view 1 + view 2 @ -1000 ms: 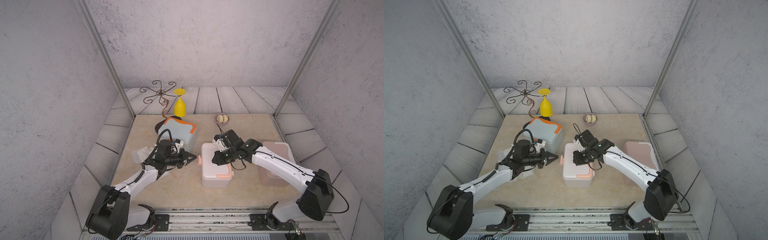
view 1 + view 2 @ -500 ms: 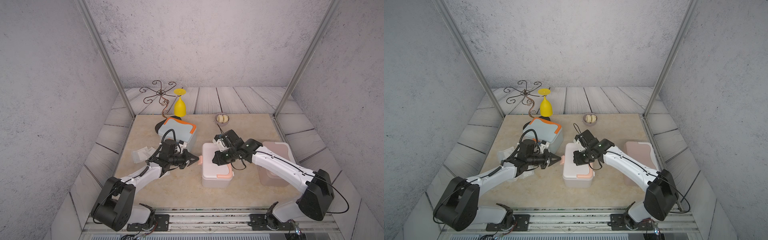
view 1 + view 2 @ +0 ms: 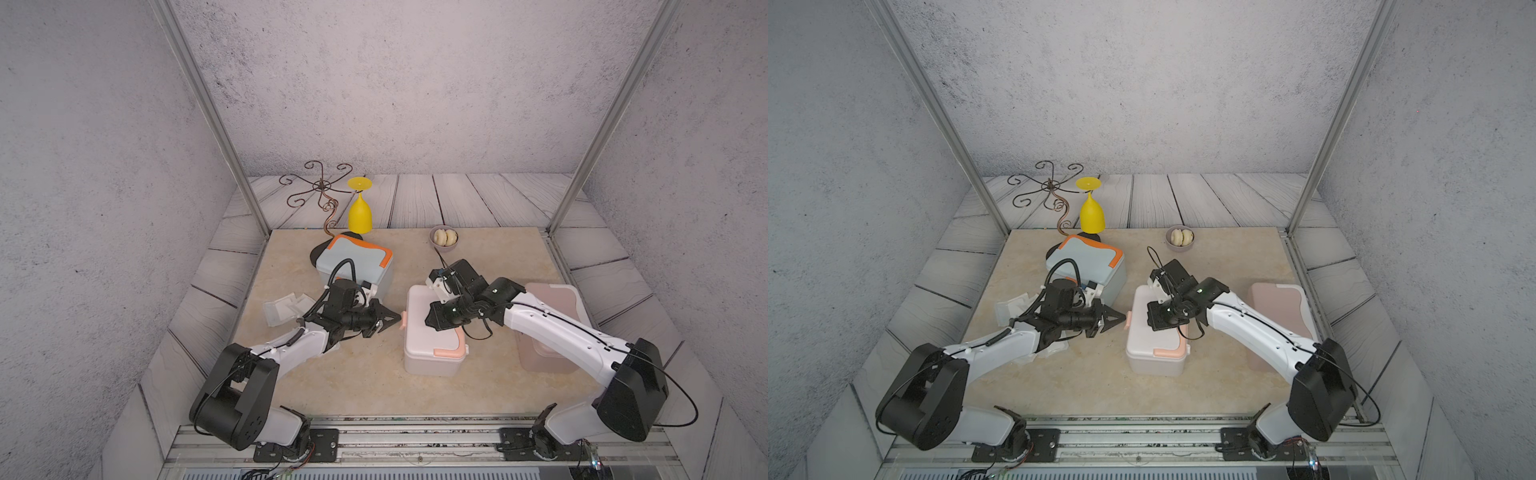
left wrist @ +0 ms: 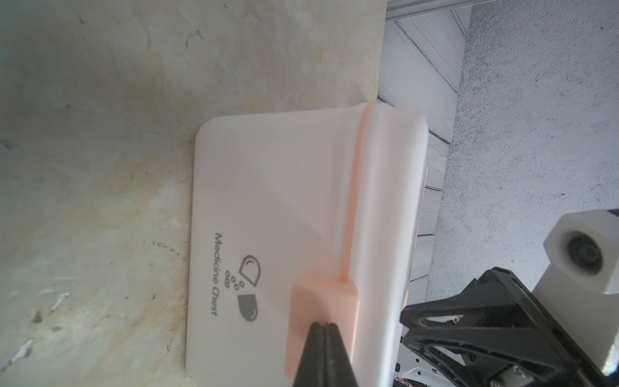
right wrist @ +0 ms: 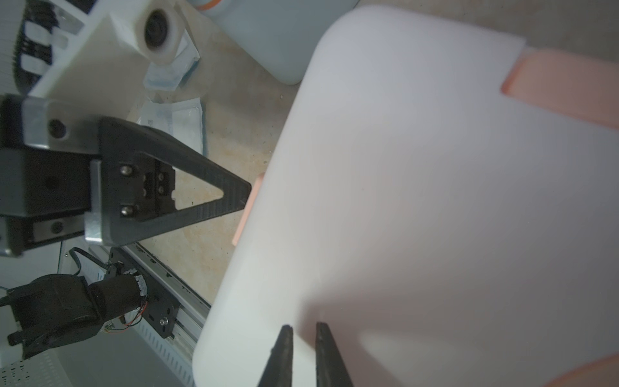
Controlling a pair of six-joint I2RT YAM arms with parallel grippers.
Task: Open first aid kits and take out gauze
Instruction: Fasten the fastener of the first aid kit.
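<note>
While the closed left end effector [image 4: 323,330] touches the peach side latch [image 4: 321,300] of the white first aid kit [image 3: 419,338], the right end effector [image 5: 304,330] hovers barely parted, empty, over its lid [image 5: 435,201].

We record three kits on the worktop [image 3: 365,390]. The centre kit [image 3: 419,336] stands mid-worktop, the rear-left kit [image 3: 353,262] behind it to the left, and the right kit [image 3: 557,299] near its right side, partly under the right arm. A bowl [image 3: 444,245] sits behind the centre kit at the rear edge. A goblet [image 3: 359,214] and wire stand [image 3: 322,189] are behind the rear-left kit. Gauze packets [image 3: 282,309] lie left of the centre kit, partly beneath the left arm. The left arm's fingers [image 4: 318,355] lie at the centre kit's left side; the right arm's fingers [image 5: 281,358] are over its lid.
</note>
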